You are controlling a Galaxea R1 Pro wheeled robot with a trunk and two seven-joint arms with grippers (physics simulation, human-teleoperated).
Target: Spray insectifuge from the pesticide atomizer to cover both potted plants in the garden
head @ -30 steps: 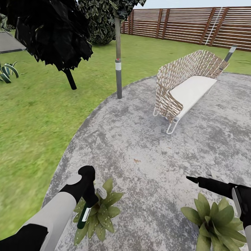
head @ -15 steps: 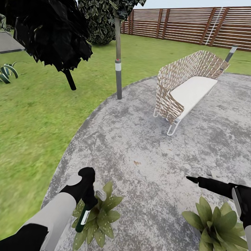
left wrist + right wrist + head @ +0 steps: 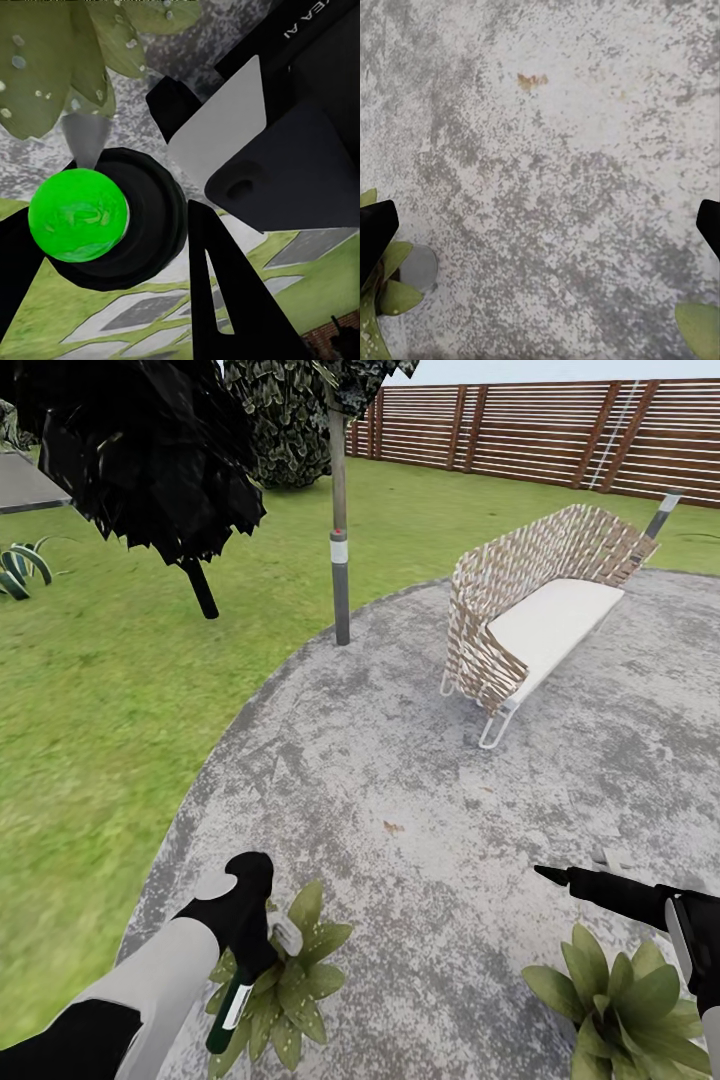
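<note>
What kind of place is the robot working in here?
It looks like a fenced back garden: a lawn, a slatted wooden fence and a woven bench on a round paved patio.

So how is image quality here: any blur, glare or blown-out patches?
Head view: sharp, flat even light, the dark tree rendered almost pure black. Left wrist view: the atomizer is close and soft-edged. Right wrist view: grainy paving, no glare.

Flat, even daylight with barely any cast shadows, renders soft and slightly blurred, no glare anywhere.
</note>
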